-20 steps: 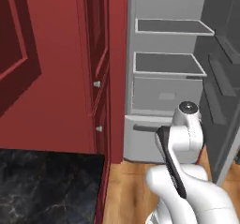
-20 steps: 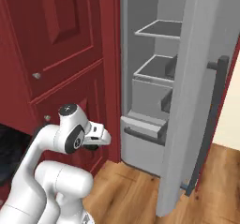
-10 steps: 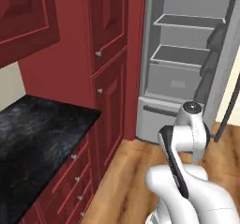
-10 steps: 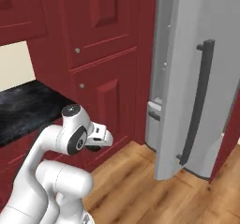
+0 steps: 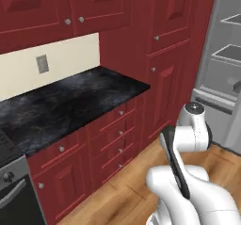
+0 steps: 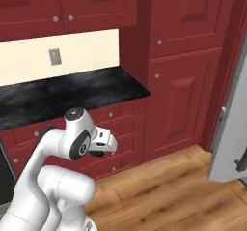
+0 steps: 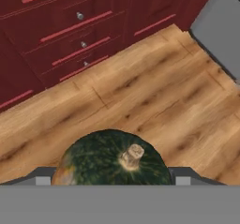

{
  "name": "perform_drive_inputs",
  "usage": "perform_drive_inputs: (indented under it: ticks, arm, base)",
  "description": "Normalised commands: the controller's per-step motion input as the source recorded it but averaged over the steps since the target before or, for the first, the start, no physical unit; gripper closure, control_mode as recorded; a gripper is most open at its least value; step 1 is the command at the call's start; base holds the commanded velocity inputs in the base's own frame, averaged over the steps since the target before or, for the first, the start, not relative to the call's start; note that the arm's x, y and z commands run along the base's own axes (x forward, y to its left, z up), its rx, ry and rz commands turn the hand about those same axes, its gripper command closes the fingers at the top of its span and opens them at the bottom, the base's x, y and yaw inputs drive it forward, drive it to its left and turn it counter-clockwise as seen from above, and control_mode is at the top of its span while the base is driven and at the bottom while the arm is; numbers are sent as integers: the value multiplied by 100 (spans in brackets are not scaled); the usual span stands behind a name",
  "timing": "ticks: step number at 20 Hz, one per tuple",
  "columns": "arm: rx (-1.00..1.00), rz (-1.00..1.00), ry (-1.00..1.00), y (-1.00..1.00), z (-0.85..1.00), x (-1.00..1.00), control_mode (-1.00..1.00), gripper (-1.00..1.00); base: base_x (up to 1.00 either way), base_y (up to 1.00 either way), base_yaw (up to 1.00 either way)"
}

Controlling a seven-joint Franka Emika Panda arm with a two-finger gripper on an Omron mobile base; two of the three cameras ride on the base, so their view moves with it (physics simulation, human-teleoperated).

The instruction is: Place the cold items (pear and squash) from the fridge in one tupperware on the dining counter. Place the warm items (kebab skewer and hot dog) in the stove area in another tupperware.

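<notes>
A round dark green squash (image 7: 112, 160) with a tan stem sits between my gripper's (image 7: 112, 180) fingers at the bottom of the hand view, over the wood floor. The gripper is shut on it. In the right base view the gripper (image 6: 105, 146) is tucked close to the arm at drawer height, facing right, and the squash there is hidden by the hand. The open fridge (image 5: 221, 64) with its grey shelves stands at the far right of the left base view. Its grey door (image 6: 234, 128) cuts into the right edge of the right base view.
A black marbled kitchen counter (image 5: 70, 101) on red drawers and cabinets (image 5: 117, 130) runs ahead on the left, under a cream backsplash with an outlet (image 5: 43, 64). A stove front (image 5: 12, 193) is at lower left. Tall red cabinets (image 6: 181, 80) stand beside the fridge. Wood floor (image 6: 173, 191) lies open below.
The whole picture has swung from the open fridge to the counter and cabinets on its left, so the base has moved. The arm keeps its tucked pose and its hold.
</notes>
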Motion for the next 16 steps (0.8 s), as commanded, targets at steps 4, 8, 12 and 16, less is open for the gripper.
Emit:
perform_drive_inputs:
  ticks: [4, 8, 12, 16]
  arm:
    - [0, 0, 0, 0, 0, 0, 100, 100]
    - [0, 0, 0, 0, 0, 0, 100, 100]
    - [0, 0, 0, 0, 0, 0, 100, 100]
    - [0, 0, 0, 0, 0, 0, 100, 100]
  base:
    - [-100, 1, 49]
    - [-100, 23, 39]
    - [-100, 83, 31]
    - [-100, 100, 26]
